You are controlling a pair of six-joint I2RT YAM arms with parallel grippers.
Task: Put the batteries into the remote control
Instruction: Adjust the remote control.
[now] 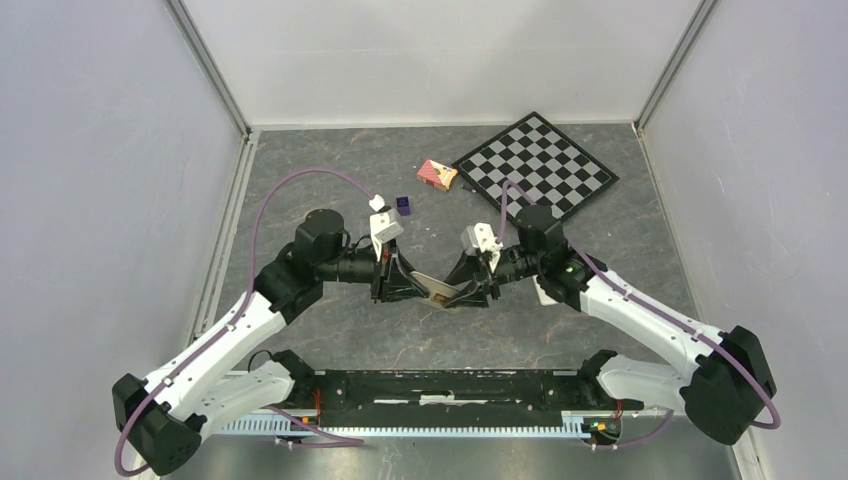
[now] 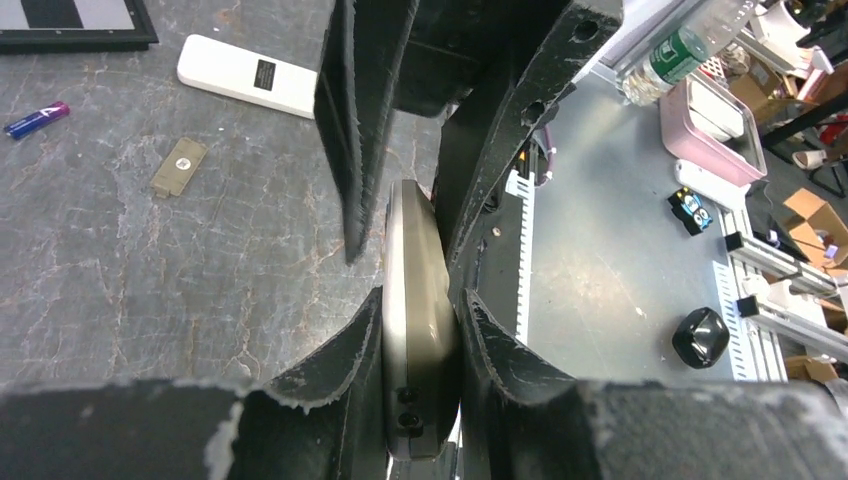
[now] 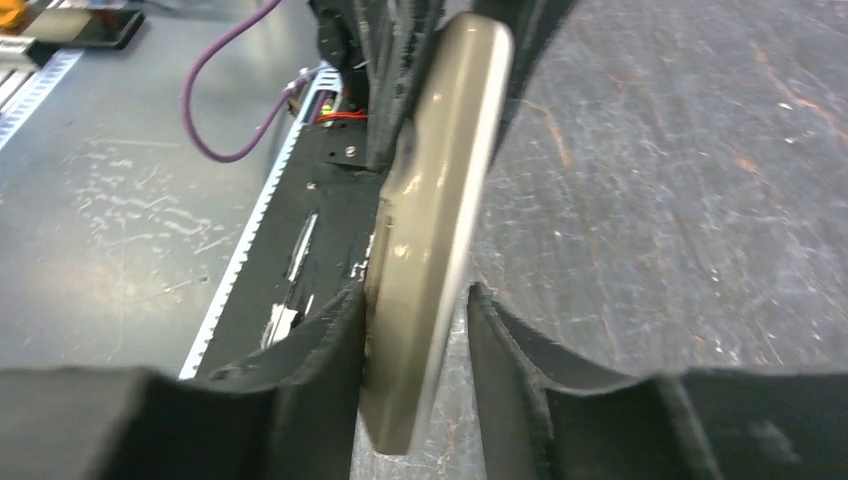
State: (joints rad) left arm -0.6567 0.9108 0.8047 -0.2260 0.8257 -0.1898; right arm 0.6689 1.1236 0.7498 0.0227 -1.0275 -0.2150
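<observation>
The olive-grey remote control (image 1: 438,292) hangs on edge above the table between both grippers. My left gripper (image 1: 405,285) is shut on one end of it; in the left wrist view both fingers press flat on the remote control (image 2: 420,300). My right gripper (image 1: 470,290) straddles the other end. In the right wrist view the remote control (image 3: 430,230) rests against the left finger (image 3: 330,340), with a gap to the right finger (image 3: 500,350), so this gripper is open. One purple-blue battery (image 2: 37,118) lies on the table near the chessboard corner.
A tan battery cover (image 2: 179,165) and a white remote (image 2: 250,75) lie on the table beyond my left gripper. A chessboard (image 1: 536,163), a small red-and-white box (image 1: 437,174) and a small purple object (image 1: 403,206) sit at the back.
</observation>
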